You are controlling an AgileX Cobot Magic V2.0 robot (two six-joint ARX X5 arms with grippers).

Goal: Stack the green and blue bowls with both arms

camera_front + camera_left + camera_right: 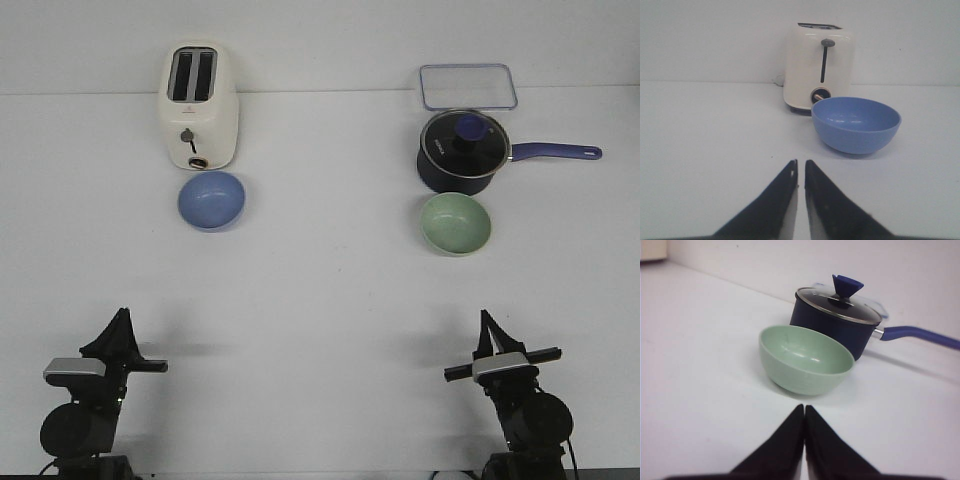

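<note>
The blue bowl (212, 199) sits upright on the white table just in front of a toaster; it also shows in the left wrist view (856, 123). The green bowl (455, 222) sits upright in front of a saucepan; it also shows in the right wrist view (804, 359). My left gripper (121, 318) is shut and empty near the table's front left, well short of the blue bowl; its tips show in the left wrist view (800, 163). My right gripper (486, 319) is shut and empty at the front right, short of the green bowl (804, 407).
A cream toaster (199, 106) stands behind the blue bowl. A dark navy saucepan (463, 152) with glass lid and long handle stands behind the green bowl. A clear plastic lid (467, 86) lies at the back right.
</note>
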